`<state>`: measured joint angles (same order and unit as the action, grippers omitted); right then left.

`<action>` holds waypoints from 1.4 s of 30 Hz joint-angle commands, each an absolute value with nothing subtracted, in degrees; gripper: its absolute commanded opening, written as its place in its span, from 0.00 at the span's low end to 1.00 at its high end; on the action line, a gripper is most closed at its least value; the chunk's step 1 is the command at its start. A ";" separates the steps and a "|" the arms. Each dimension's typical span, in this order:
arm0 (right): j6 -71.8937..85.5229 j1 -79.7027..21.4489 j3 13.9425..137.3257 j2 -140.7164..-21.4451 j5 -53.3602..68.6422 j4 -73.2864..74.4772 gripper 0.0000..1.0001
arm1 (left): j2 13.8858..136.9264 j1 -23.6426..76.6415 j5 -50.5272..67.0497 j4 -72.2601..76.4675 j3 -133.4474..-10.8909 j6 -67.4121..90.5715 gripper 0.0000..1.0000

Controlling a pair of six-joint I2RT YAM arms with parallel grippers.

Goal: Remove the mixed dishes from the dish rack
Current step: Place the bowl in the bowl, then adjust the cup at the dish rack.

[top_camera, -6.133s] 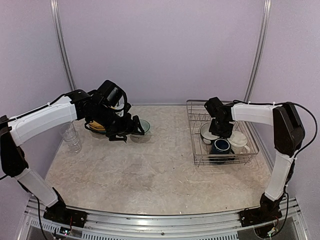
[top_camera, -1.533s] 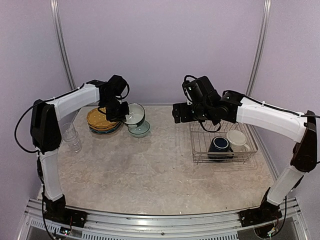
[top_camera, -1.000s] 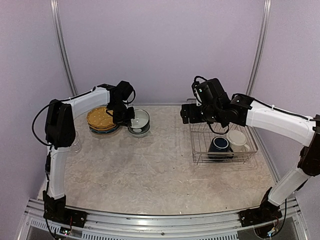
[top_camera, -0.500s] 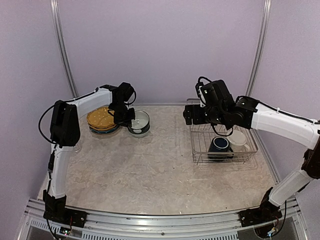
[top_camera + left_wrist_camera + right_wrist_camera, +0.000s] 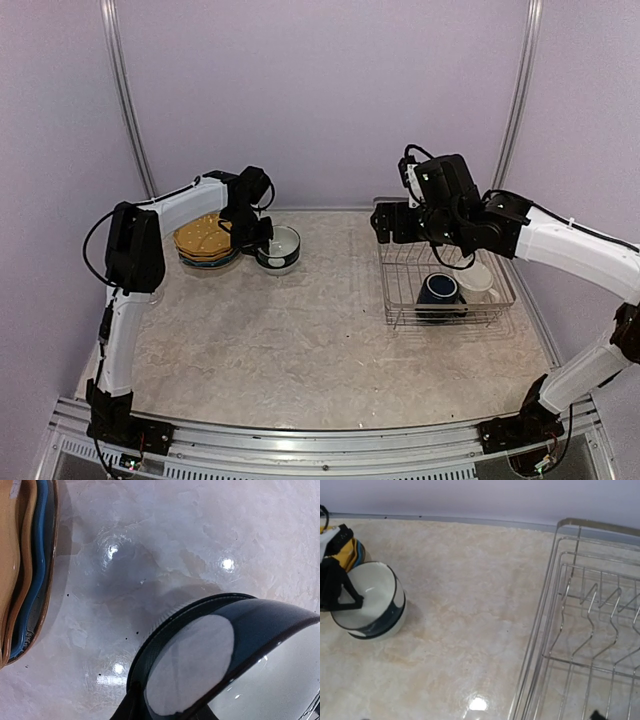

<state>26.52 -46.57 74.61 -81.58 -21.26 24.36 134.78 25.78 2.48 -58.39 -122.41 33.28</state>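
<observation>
While my outstretched left claw (image 5: 258, 241) sits at the dark teal white-lined bowl (image 5: 283, 246)'s rim, grip unclear, right claw (image 5: 386, 226) hangs spread over the silver wire rack (image 5: 450, 319).

Up close, the bowl (image 5: 260, 625) runs off the bottom and right edges, the plates (image 5: 17, 555) off the left. The rack (image 5: 590, 525) is cut off at right and bottom. From above, the left gripper's (image 5: 262, 243) jaws are too dark to read.

Left hand (image 5: 258, 239) low, grip unclear — right hand (image 5: 386, 223) aloft, spread wide.
</observation>
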 commanded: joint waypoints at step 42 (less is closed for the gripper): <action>26.08 -29.52 59.40 -75.49 -6.02 46.99 0.98 | 95.73 37.09 9.64 -48.17 -94.85 37.14 0.93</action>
